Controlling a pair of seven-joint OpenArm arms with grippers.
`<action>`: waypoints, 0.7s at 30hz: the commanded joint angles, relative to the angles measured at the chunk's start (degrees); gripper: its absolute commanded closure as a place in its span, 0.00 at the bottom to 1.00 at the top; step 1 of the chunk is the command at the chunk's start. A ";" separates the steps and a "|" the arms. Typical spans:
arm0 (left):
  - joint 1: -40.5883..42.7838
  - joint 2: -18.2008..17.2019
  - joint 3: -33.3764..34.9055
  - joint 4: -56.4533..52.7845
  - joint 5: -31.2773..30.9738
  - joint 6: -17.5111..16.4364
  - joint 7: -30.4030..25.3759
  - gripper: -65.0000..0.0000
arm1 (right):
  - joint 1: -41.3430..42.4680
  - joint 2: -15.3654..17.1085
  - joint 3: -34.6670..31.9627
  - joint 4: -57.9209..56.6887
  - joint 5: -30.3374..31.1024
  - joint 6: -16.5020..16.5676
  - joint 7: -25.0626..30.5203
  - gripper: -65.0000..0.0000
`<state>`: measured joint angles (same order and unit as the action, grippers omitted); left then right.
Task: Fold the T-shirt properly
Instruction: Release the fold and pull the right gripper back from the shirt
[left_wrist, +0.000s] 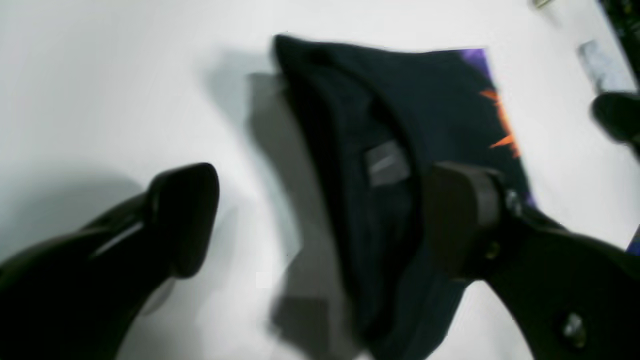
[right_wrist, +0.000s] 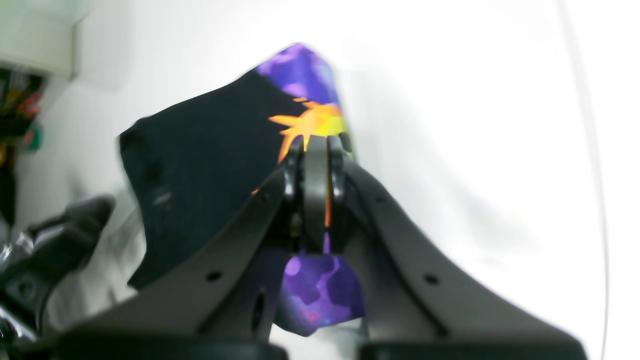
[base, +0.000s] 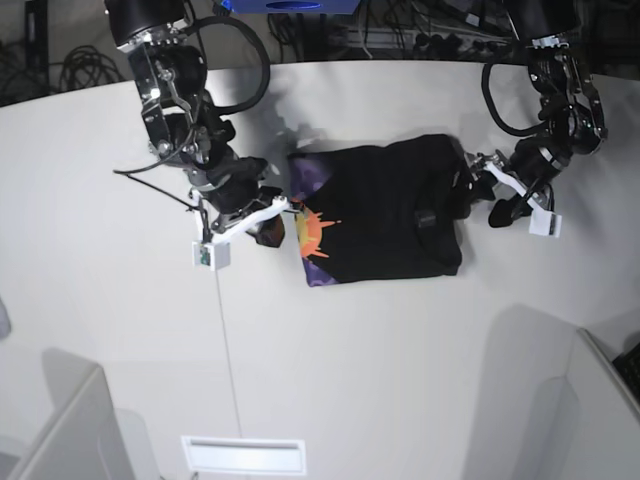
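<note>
Right hand (right_wrist: 316, 150) closed empty above T-shirt (base: 385, 210) print edge; left hand (left_wrist: 320, 220) apart at collar edge

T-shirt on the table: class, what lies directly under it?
Only the white table shows around the T-shirt. Whatever lies beneath the folded cloth is covered and cannot be seen.

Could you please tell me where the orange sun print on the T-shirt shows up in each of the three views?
Left wrist: orange sun print at right, on the shirt's edge.
Right wrist: upper centre, above the right gripper.
Base: centre-left, on the shirt's left edge.
Shared landmark: purple print beside it.
</note>
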<state>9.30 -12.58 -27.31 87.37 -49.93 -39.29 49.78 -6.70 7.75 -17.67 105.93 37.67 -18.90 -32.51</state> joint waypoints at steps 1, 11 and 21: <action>-1.26 -0.74 1.07 0.76 -1.10 -0.71 -1.12 0.03 | 0.15 0.21 0.84 1.19 -0.18 1.36 1.17 1.00; -6.79 0.84 10.39 -6.89 2.50 2.41 -1.12 0.03 | -3.45 0.21 6.64 1.89 -0.18 2.76 1.17 1.00; -9.08 2.86 10.48 -11.81 2.68 5.57 -1.12 0.08 | -6.18 0.21 12.44 3.30 -0.18 2.85 1.17 1.00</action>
<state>0.69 -9.52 -16.73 75.13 -47.07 -34.26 48.18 -13.39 7.84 -5.45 107.79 37.26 -16.67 -32.58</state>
